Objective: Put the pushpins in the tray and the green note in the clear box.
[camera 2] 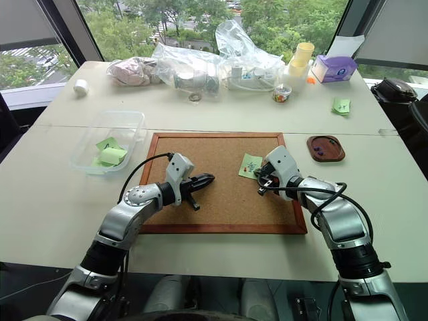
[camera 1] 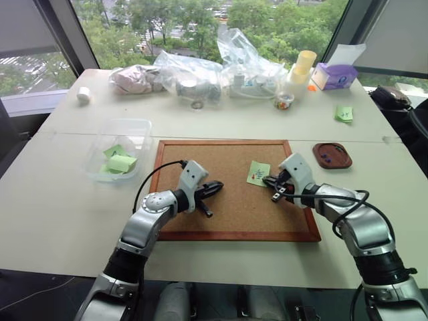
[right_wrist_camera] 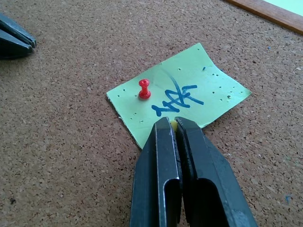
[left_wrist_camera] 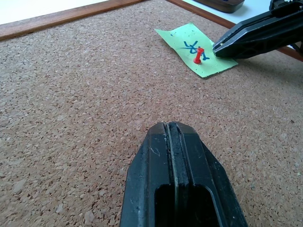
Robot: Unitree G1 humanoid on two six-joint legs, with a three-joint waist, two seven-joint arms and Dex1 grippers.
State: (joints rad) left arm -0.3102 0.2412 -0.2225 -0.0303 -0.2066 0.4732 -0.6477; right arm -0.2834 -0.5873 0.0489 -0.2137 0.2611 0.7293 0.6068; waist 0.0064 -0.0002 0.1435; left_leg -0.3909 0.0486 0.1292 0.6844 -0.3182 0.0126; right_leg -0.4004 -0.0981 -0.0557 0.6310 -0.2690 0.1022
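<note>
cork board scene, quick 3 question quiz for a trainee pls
1. True or false: the green note lies in the clear box.
2. Which pin stands in the middle of the note? A) red pushpin B) a blue one C) a white one
3. Fill in: the right pincer is shut on a ____ pushpin at the note's edge.

Key
1. False: it lies on the cork board.
2. A
3. Yellow: a bit of the yellow pushpin shows between the tips.
</note>
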